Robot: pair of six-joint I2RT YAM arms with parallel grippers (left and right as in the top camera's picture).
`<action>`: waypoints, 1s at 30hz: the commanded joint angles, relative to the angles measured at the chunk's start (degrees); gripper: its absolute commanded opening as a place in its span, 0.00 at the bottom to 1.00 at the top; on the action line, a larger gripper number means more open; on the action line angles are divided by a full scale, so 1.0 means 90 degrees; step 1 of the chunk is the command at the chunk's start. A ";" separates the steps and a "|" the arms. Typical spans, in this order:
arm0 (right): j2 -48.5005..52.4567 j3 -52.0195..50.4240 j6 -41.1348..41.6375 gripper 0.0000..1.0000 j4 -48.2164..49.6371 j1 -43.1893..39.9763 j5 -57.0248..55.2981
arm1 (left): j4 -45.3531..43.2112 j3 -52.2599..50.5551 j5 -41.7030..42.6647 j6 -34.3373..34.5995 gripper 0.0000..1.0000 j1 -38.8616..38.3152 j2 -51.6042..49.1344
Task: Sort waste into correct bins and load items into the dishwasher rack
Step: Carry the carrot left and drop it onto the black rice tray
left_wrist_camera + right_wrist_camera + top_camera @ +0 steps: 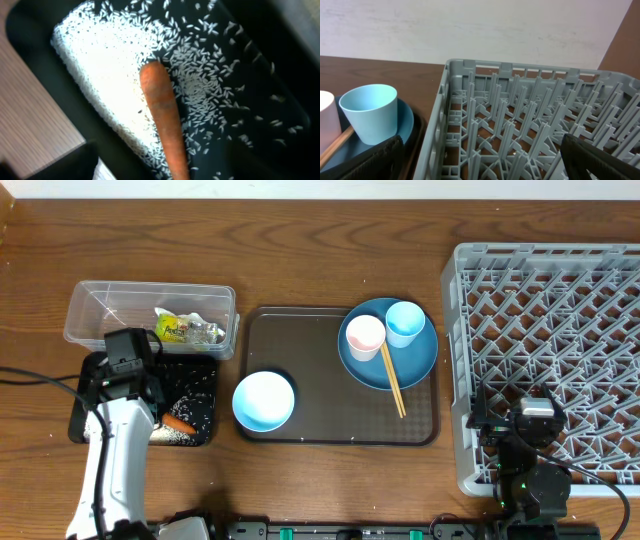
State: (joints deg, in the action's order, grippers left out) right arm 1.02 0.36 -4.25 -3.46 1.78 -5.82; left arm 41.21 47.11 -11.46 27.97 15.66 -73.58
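One carrot (165,125) lies on rice (105,75) beneath the left claw (147,387), grip unseen; right claw (482,152) spread apart over rack (520,100).

dark-brown serving tray (320,395) on a wooden table (300,240), pale wall (470,25) behind

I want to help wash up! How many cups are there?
2. A pinkish-white cup and a light-blue cup stand side by side on the blue plate. No others show.
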 commanded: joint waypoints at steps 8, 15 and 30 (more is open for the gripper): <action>0.0000 -0.0005 -0.0061 0.99 -0.0022 -0.0019 0.0005 | 0.0731 0.0886 0.3694 -0.0537 0.92 0.0019 0.1685; 0.0000 -0.0005 -0.0061 0.99 -0.0022 -0.0019 0.0005 | 0.2025 0.0886 0.5348 -0.1154 0.98 0.0019 0.2572; 0.0000 -0.0005 -0.0061 0.99 -0.0022 -0.0019 0.0005 | 0.4112 0.0821 0.5343 -0.1156 0.98 0.0019 0.2696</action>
State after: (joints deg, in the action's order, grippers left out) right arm 1.02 0.36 -4.25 -3.44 1.78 -5.82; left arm 77.80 54.39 35.86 18.57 15.66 -49.39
